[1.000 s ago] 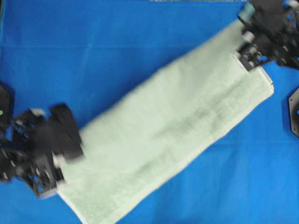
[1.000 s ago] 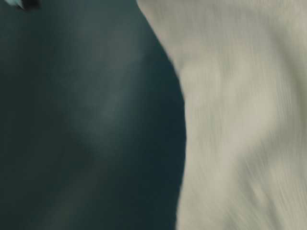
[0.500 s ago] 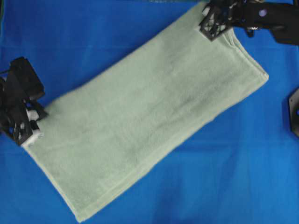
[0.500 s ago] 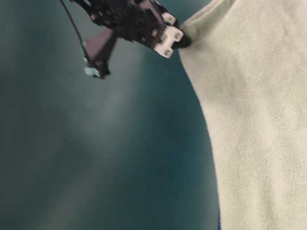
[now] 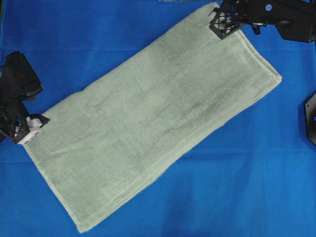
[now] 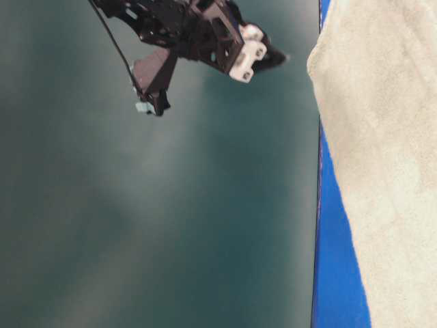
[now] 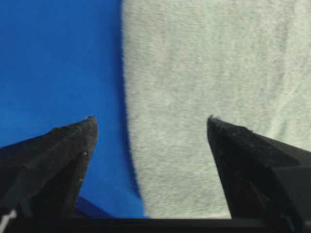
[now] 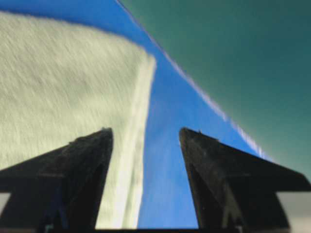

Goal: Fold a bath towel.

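Observation:
The bath towel (image 5: 158, 118) is pale sage green and lies flat on the diagonal, from lower left to upper right. My left gripper (image 5: 30, 126) stands open at the towel's left corner and holds nothing. In the left wrist view the towel (image 7: 218, 63) has its long edge running between the spread fingers of the left gripper (image 7: 150, 119). My right gripper (image 5: 222, 22) stands open over the towel's top corner. In the right wrist view the towel (image 8: 63, 73) shows its hemmed edge between the separated fingers of the right gripper (image 8: 146, 130), with nothing pinched.
The bright blue cloth (image 5: 247, 187) covers the table on every side of the towel. A black arm base (image 5: 311, 118) sits at the right edge. In the table-level view the blue cloth's edge (image 6: 319, 205) runs beside the towel (image 6: 382, 137).
Both grippers were shut on towel corners and pulled them up and to the left, widening the towel. Both have now opened and let go, and the towel lies flat.

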Robot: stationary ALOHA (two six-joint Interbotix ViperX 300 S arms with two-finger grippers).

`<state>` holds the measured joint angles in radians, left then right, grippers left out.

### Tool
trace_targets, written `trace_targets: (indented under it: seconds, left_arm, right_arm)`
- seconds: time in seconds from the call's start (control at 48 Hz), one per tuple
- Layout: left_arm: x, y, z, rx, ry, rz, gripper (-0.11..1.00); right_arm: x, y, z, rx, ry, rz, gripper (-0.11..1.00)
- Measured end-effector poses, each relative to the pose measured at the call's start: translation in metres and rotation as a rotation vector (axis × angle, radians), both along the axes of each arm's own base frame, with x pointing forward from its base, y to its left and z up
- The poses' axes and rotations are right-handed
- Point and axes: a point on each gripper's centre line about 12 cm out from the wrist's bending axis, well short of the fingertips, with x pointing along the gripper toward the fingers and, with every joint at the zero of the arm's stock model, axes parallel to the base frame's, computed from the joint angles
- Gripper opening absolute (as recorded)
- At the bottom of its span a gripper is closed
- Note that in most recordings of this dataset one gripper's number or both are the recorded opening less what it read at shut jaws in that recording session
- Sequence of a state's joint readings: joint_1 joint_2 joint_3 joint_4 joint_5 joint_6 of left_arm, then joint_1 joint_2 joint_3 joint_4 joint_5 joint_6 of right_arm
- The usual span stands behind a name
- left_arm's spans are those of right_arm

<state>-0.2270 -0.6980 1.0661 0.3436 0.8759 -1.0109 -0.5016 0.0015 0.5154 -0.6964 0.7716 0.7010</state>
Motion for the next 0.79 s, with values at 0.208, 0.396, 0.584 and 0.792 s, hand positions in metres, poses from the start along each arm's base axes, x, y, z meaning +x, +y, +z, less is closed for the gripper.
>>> trace_targets:
  seconds: [0.208,0.396,0.584,0.792]
  left_arm:
    - [-0.005,0.005,0.014,-0.005,-0.072,0.0,0.84]
    - [-0.007,0.005,0.017,-0.007,-0.087,-0.001,0.84]
    - [-0.007,0.006,0.016,-0.006,-0.084,-0.002,0.84]
    - [-0.006,0.006,0.016,-0.007,-0.086,0.0,0.84]
  right_arm:
    - [-0.026,0.031,-0.001,0.155,-0.013,-0.023,0.62]
    - [-0.051,0.054,-0.007,0.233,-0.038,-0.065,0.62]
    - [-0.057,0.057,-0.009,0.236,-0.061,-0.076,0.62]
    - [-0.057,0.049,-0.039,0.257,-0.088,-0.071,0.62]
